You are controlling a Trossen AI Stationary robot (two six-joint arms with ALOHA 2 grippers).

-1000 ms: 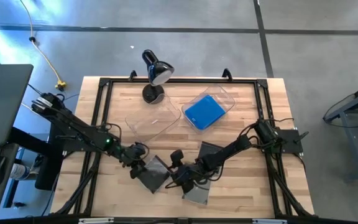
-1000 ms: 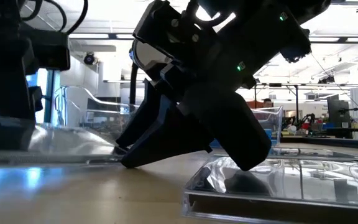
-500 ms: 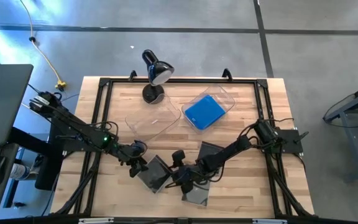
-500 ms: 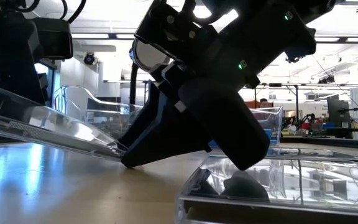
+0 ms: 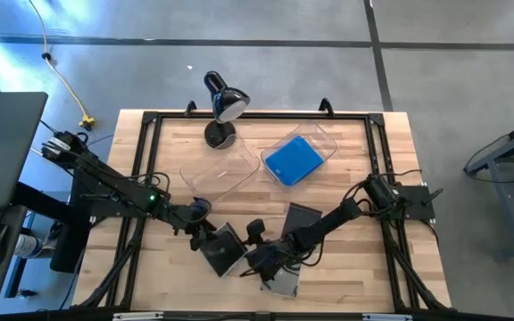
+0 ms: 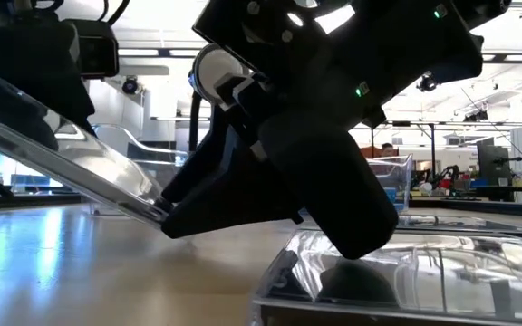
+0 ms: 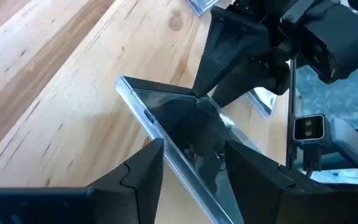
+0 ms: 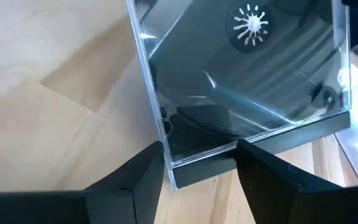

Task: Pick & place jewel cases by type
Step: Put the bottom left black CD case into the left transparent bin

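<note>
I see a grey case (image 5: pixel 224 250) tilted up off the table (image 5: pixel 346 152), gripped at opposite edges: my left gripper (image 5: pixel 202 239) pinches its raised edge, my right gripper (image 5: pixel 250 259) pinches the low edge near the boards.

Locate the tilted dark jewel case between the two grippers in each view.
High view: dark jewel case, lower centre-left of the picture.
Low view: left side, sloping down to the right.
Left wrist view: centre.
Right wrist view: upper right.
Shared landmark: right gripper at the case's edge.
</note>
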